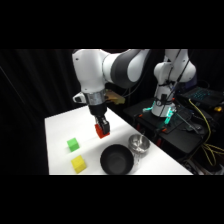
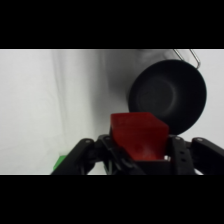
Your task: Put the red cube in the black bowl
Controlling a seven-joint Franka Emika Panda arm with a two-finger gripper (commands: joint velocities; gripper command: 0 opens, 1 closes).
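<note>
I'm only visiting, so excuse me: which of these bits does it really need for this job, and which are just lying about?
Needed:
red cube, gripped in the claw
black bowl

Lying about:
green cube
yellow cube
metal bowl

— On the white table (image 1: 60,125)?
— Near the left edge, a small green cube (image 1: 73,144); just in front of it, a small yellow cube (image 1: 78,163). At the front, a wide round matte black bowl (image 1: 116,160); touching or just behind its right side, a smaller shiny metal bowl (image 1: 139,144).
— And the white robot arm (image 1: 107,70)?
— Reaching in from the upper right, bent downward. Black two-finger gripper (image 1: 102,129) clamped on a small red-orange cube (image 1: 102,131), raised off the tabletop, behind and left of the black bowl, well right of the green cube.
— Background?
— Dark curtain; right of the table, the arm's base (image 1: 163,102) amid cables and a teal light.
</note>
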